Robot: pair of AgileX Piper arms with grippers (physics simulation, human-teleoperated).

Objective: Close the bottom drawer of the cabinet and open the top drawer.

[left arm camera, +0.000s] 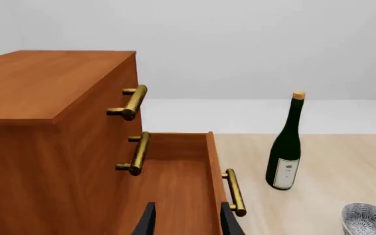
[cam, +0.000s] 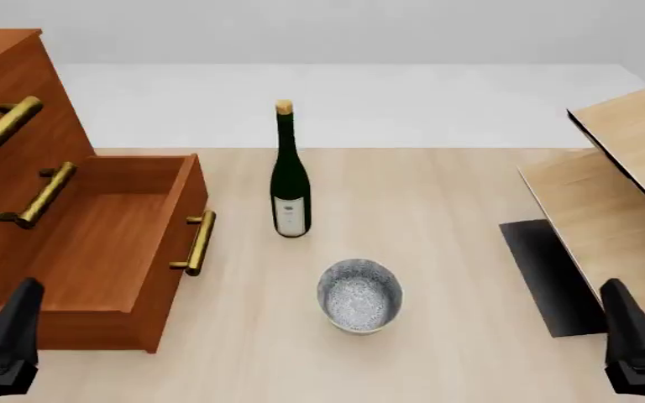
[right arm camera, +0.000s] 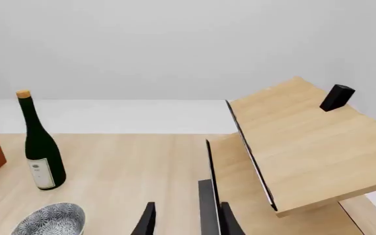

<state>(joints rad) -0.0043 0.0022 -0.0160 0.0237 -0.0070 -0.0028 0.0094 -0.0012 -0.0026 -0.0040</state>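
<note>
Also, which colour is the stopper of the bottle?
The bottle has a tan, cork-coloured stopper, clearest in the front view.

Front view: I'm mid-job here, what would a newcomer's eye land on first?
The cabinet at far left, with its bottom drawer pulled wide open and empty while the top drawer sits shut. Next, the dark wine bottle standing upright mid-table, with a patterned bowl nearer the arms. At right, tilted pale plywood boards.

Smooth reddish wood cabinet (cam: 9, 75), brass handles, glossy glass bottle (cam: 290, 176).
</note>
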